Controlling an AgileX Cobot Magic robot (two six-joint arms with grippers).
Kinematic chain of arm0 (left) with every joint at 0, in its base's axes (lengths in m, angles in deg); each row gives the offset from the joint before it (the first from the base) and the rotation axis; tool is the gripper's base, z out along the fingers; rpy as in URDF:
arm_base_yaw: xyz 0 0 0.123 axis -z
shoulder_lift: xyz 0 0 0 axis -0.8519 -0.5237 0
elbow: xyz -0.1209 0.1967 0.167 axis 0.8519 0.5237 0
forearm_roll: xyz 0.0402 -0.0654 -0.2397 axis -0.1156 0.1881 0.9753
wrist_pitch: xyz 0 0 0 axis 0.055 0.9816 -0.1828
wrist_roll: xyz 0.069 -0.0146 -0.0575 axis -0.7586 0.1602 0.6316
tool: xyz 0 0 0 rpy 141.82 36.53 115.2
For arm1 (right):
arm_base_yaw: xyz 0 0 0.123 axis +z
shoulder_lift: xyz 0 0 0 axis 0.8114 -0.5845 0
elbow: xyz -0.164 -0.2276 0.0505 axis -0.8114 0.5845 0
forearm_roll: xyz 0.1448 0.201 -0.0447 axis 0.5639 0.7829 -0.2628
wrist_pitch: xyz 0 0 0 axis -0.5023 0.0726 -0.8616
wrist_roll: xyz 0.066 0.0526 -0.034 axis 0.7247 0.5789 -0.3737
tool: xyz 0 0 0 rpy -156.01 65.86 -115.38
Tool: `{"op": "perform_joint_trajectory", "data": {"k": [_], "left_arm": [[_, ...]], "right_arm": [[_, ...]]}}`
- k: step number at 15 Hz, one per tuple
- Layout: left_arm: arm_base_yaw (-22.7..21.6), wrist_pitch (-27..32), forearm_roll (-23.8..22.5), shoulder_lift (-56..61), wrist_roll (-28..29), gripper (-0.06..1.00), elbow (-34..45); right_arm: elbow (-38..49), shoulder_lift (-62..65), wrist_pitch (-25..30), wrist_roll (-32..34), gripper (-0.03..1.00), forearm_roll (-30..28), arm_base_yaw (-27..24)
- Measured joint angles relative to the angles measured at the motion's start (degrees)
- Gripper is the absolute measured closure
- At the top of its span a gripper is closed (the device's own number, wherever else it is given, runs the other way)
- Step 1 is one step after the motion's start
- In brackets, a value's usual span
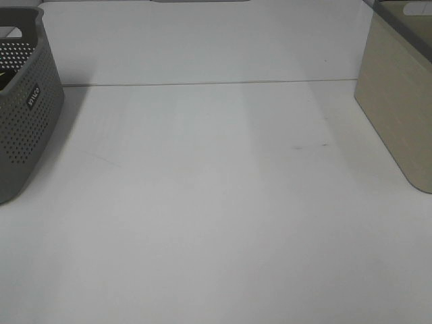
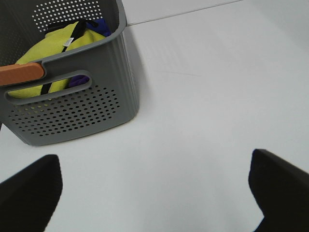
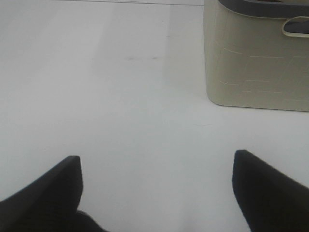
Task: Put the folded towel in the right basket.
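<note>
The right basket (image 1: 398, 101) is beige and stands at the table's right edge; it also shows in the right wrist view (image 3: 251, 58). A grey perforated basket (image 1: 27, 115) stands at the left edge. The left wrist view shows this grey basket (image 2: 72, 111) holding a yellow fabric bundle (image 2: 48, 50) with a white label; I cannot tell if it is the folded towel. My left gripper (image 2: 154, 193) is open and empty over bare table in front of the grey basket. My right gripper (image 3: 157, 193) is open and empty, short of the beige basket. Neither gripper shows in the exterior view.
A blue and purple item (image 2: 99, 24) lies beside the yellow bundle in the grey basket. An orange bar (image 2: 21, 73) lies along the grey basket's rim. The white table (image 1: 216, 202) spans the space between the two baskets.
</note>
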Motion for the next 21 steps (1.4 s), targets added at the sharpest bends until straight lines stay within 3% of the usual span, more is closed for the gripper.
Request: {"op": "perform_joint_trajectory", "data": {"k": [4, 21], "left_arm": [[0.00, 0.00, 0.00, 0.00, 0.00, -0.04, 0.00], [0.00, 0.00, 0.00, 0.00, 0.00, -0.04, 0.00]], "right_arm": [[0.00, 0.34, 0.00, 0.00, 0.18, 0.46, -3.09], [0.17, 1.32, 0.06, 0.00, 0.18, 1.26, -3.09]]}}
